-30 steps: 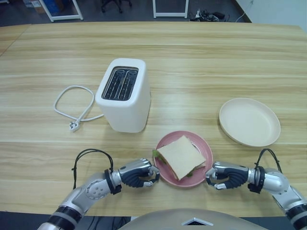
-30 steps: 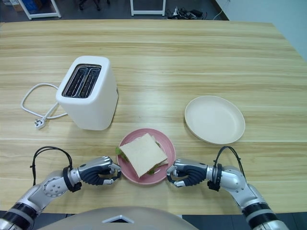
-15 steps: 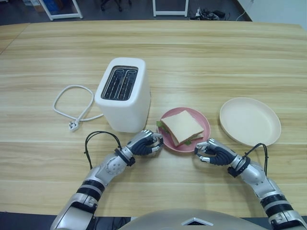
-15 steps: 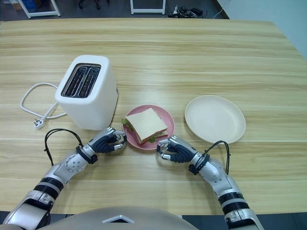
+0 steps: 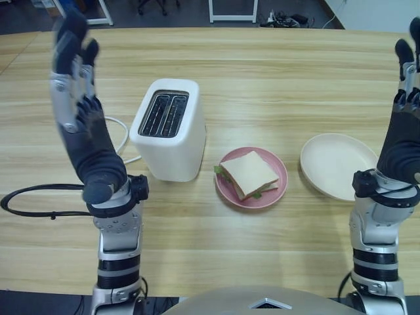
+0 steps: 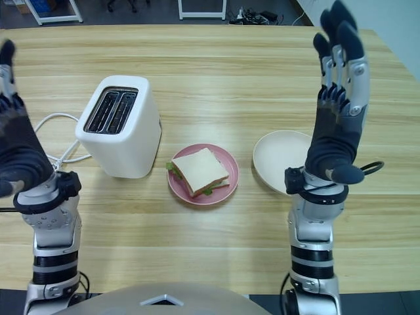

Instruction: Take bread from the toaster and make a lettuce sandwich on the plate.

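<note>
The left hand (image 5: 90, 141) is held up off the table to the left of the toaster (image 5: 169, 131), palm upright, fingers spread apart and holding nothing. A white cord (image 6: 56, 117) lies looped on the table just left of the toaster, partly hidden by that hand. The toaster stands upright, and its two slots (image 5: 164, 115) look dark and empty. Just right of the toaster and a little nearer the robot sits the pink plate (image 5: 281, 177). On it lies the sandwich (image 5: 249, 174), with a slice on top and lettuce (image 5: 218, 170) peeking out at the edge facing the toaster. Further right of the toaster is a bare cream dish (image 5: 335, 164), close to the pink plate but not touching it. The right hand (image 6: 338, 125) is raised well to the right of the toaster, above the far side of the dish, fingers likewise spread and empty. Going by this layout, the sandwich looks built and the step in hand is simply getting clear. To do that well, each hand should come down wide of the toaster. The left should avoid the cord so the toaster is not tugged, and the right should pass outside the dish, leaving the sandwich square on its plate.
</note>
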`<state>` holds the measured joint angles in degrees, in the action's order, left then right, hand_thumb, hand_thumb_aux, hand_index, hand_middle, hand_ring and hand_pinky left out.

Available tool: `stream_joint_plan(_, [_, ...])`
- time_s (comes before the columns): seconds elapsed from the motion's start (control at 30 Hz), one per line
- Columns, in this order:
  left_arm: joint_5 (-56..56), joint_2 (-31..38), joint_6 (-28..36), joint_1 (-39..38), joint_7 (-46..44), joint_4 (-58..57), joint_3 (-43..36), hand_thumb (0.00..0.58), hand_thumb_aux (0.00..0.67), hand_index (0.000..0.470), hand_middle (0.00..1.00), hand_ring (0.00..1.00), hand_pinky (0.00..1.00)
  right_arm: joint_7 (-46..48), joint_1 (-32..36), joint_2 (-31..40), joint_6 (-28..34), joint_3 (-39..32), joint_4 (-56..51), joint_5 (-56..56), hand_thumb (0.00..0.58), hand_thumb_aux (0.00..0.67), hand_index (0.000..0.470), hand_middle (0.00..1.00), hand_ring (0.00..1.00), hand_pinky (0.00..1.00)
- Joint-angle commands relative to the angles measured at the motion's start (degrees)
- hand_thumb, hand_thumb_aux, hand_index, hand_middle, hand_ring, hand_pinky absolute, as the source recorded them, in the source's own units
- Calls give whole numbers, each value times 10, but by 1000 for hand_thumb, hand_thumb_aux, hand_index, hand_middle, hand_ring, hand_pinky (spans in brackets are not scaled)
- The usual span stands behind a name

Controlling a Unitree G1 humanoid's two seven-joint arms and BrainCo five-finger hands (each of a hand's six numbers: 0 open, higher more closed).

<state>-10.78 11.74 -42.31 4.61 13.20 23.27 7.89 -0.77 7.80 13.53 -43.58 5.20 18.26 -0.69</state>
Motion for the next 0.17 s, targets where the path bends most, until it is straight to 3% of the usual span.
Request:
stream_joint_plan(0.03, [-52,-37,13,25,21,33,26,0,0,0,0,0,0,-5,11,-19,-20,9,24,-41,0,0,0,0,0,0])
stream_joint_plan(0.17, [-55,-47,21,35,15,35,27,0,0,0,0,0,0,-17,25,-38,-32,17,35,-44,0,0,0,0,0,0])
